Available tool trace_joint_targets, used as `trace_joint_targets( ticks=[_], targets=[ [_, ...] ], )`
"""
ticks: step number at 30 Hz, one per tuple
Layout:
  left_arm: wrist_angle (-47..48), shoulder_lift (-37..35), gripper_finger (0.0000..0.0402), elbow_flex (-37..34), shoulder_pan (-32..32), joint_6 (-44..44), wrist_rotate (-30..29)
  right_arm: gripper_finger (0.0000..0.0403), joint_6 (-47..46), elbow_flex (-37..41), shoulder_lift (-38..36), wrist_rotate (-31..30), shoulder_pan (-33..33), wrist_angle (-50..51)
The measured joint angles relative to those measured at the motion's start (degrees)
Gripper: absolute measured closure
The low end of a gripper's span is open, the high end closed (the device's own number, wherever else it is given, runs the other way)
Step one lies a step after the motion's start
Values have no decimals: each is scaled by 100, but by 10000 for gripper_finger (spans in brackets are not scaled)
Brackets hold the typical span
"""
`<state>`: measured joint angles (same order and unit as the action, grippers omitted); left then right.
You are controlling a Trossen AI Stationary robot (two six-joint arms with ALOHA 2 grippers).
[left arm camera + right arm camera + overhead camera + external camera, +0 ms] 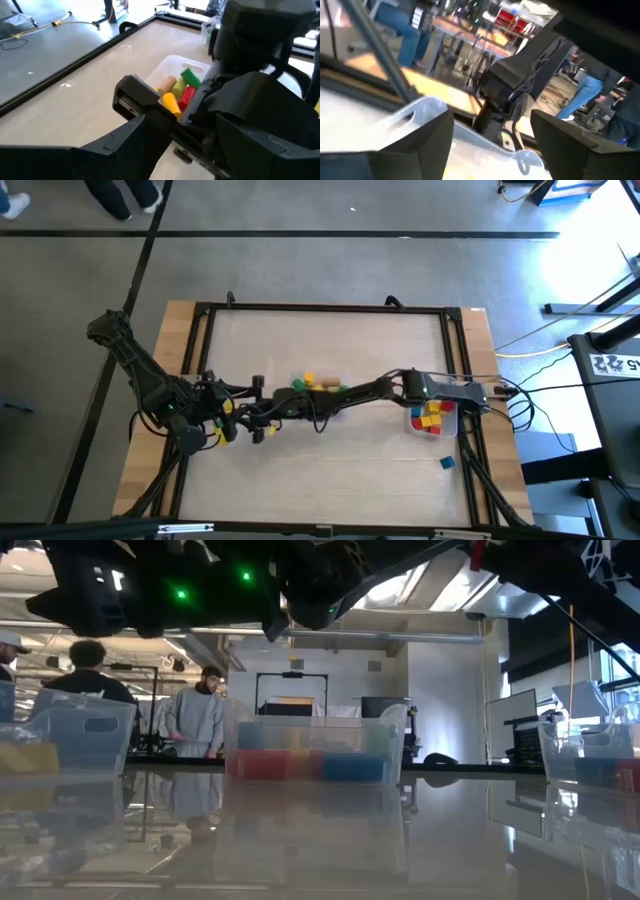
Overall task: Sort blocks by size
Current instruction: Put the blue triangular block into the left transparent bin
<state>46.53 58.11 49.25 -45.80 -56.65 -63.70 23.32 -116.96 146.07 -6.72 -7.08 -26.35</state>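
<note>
The blocks lie in clear bins. The middle bin (322, 385) holds green, orange and yellow ones; the left wrist view shows tan, yellow, green and red pieces (179, 92) in it. The right bin (432, 418) holds yellow, red and blue ones. One blue block (446, 463) lies loose on the table near the right front. My left gripper (256, 410) and my right gripper (288, 406) face each other just left of the middle bin, above the table. Both are open and empty (185, 115) (490, 145).
A third clear bin (70, 740) with yellow pieces stands at the left, partly under my left arm. A black frame (200, 310) runs round the table. People stand in the room beyond the table (200, 715).
</note>
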Motion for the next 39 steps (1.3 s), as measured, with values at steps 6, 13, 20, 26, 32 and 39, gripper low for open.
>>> trace_joint_targets(
  ticks=[6,13,20,26,32,39],
  targets=[
    [-129,-110,160,7,-41,294,243,128,547,13,-611,-81,-4,1684],
    [-103,-473,160,20,-76,447,321,128,720,14,-1550,-535,5,4239],
    [-65,-549,160,20,-74,674,346,127,166,15,-2353,-531,-112,6622],
    [-48,-549,160,20,-74,742,346,127,-494,15,-2761,-565,-448,8492],
    [-42,-549,160,18,-74,904,350,127,-1577,16,-2838,-571,-886,10178],
    [-40,-549,160,14,-61,910,350,127,-2865,484,-2837,-177,-1542,11342]
  ],
)
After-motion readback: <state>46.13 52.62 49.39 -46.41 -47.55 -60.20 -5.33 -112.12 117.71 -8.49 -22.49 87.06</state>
